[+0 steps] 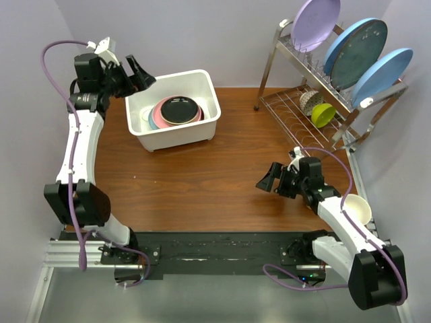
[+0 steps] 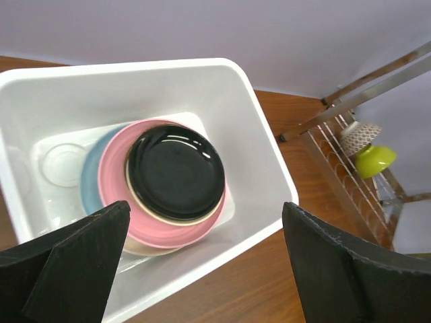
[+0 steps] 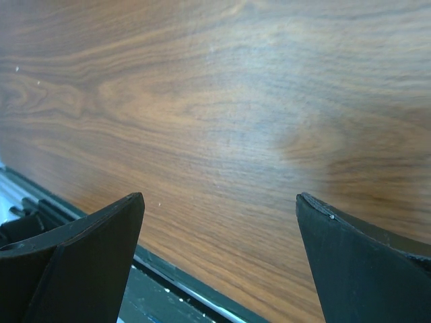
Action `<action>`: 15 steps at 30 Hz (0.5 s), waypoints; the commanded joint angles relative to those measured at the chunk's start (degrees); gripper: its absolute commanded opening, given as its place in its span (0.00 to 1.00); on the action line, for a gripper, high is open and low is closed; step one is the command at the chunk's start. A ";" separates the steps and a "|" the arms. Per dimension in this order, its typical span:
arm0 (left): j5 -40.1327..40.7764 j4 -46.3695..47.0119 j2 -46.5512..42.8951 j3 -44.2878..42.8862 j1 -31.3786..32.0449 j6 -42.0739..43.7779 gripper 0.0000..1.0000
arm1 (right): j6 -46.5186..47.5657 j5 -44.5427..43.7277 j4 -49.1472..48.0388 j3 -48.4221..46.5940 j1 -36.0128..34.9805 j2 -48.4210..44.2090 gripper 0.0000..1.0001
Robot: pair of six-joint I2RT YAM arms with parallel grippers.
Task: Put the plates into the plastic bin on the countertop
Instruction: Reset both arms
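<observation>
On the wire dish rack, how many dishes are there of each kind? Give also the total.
Upright plates: 4 (lilac plate, two blue plates, dark green plate)
Cups or small bowls: 2 (yellow-green cup, speckled cup)
Total: 6

Bright, even overhead light, soft sheen on the top plate and countertop, faint shadows, slight wrist-view blur.

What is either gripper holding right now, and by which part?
Nothing. The left gripper is open above the plastic bin, the right gripper open over the countertop.
</observation>
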State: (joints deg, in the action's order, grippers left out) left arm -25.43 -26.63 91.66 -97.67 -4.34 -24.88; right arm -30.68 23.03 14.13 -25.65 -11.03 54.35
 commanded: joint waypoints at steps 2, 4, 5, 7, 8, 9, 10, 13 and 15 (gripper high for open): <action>10.30 -4.74 -7.89 6.16 3.63 8.71 1.00 | 3.60 -7.71 8.62 -6.60 -1.80 -1.35 0.99; 13.99 -5.44 -10.60 8.88 6.34 10.28 1.00 | 4.04 -9.22 10.73 -8.27 -2.59 -1.79 0.99; 15.48 -5.97 -11.49 9.77 7.32 10.64 1.00 | 4.22 -10.97 11.26 -8.80 -3.64 -1.88 0.99; 20.75 -6.67 -13.68 12.57 10.99 11.52 1.00 | 4.22 -13.35 12.93 -10.11 -4.96 -1.96 0.99; 21.99 -7.03 -14.39 13.46 12.15 11.70 1.00 | 4.22 -14.23 13.37 -10.56 -6.62 -1.88 0.99; 24.35 -7.20 -15.79 14.60 13.03 11.44 1.00 | 4.31 -16.67 13.81 -11.52 -7.60 -1.88 0.99; 24.98 -7.21 -16.59 17.13 14.52 11.18 1.00 | 4.22 -17.92 14.86 -12.05 -8.65 -1.70 0.99; 28.32 -7.21 -19.23 22.06 17.68 10.47 1.00 | 4.05 -22.75 16.36 -13.98 -13.91 -1.00 0.99; 30.34 -7.21 -21.16 24.53 19.97 9.77 1.00 | 4.05 -26.07 17.15 -15.30 -15.86 -0.39 0.99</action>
State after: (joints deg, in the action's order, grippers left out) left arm -2.59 -33.74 74.43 -77.14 12.43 -15.44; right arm -27.51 5.89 28.08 -36.77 -23.27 53.28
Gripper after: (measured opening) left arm 0.997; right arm 0.986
